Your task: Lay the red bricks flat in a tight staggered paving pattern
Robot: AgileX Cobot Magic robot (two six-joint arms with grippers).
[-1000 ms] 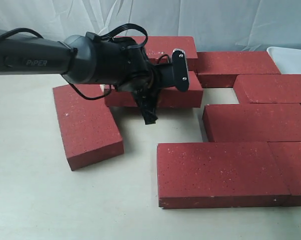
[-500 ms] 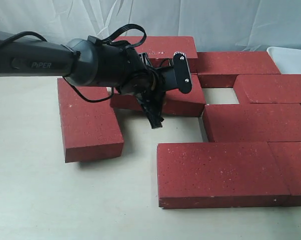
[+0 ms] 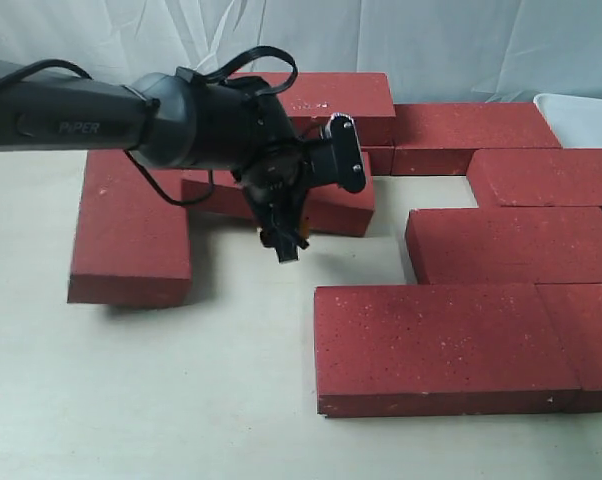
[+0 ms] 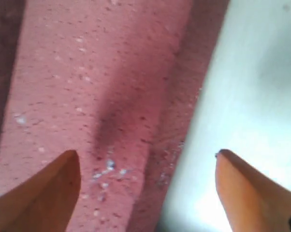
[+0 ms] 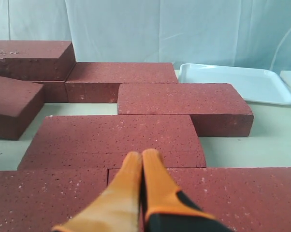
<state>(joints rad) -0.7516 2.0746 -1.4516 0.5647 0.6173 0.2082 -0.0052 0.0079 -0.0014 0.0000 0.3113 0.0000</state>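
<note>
As the left hand (image 3: 286, 246) retreats, the leftmost brick (image 3: 131, 225) slides left.

Nine dark-red, white-speckled rectangular paving bricks (image 3: 431, 345) are in the exterior view. Eight show plainly, and the ninth brick (image 3: 381, 160) is only a sliver beneath the stacked brick (image 3: 331, 95) at the back. There is one shallow white plastic tray (image 5: 232, 82). One orange-fingered gripper appears in that view, the left gripper (image 4: 146, 154), and one dark robot arm (image 3: 81, 115).
</note>
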